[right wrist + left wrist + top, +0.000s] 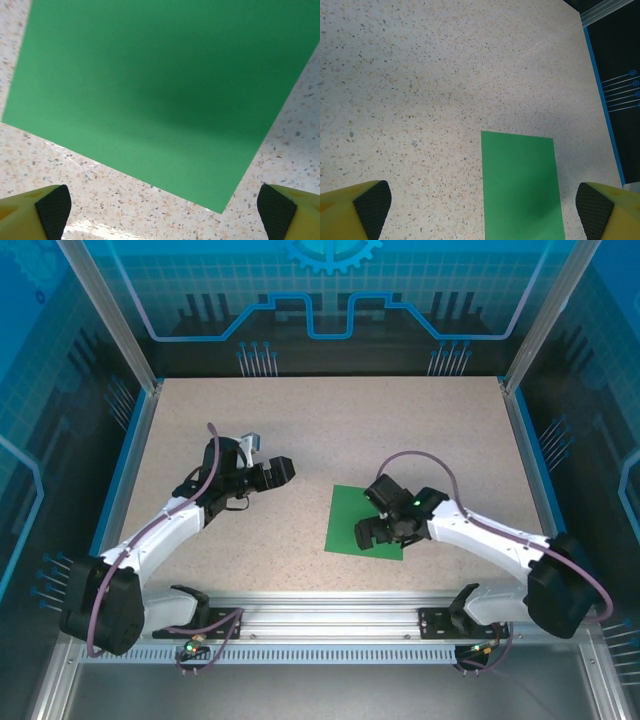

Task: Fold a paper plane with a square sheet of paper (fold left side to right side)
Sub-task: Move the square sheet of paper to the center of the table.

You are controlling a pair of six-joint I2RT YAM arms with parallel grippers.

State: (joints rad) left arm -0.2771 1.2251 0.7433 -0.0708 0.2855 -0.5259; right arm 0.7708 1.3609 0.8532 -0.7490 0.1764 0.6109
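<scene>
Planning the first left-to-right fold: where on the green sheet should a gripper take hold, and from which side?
Probably the left edge of the square sheet of paper, approached from above and from the right by the open right gripper. The sheet lies flat on the table with nothing raised, so only an edge offers purchase, and this arm is already over the sheet.

Left gripper [283, 470] jaws spread wide; right gripper [372, 533] likewise, seemingly pitched downward
</scene>
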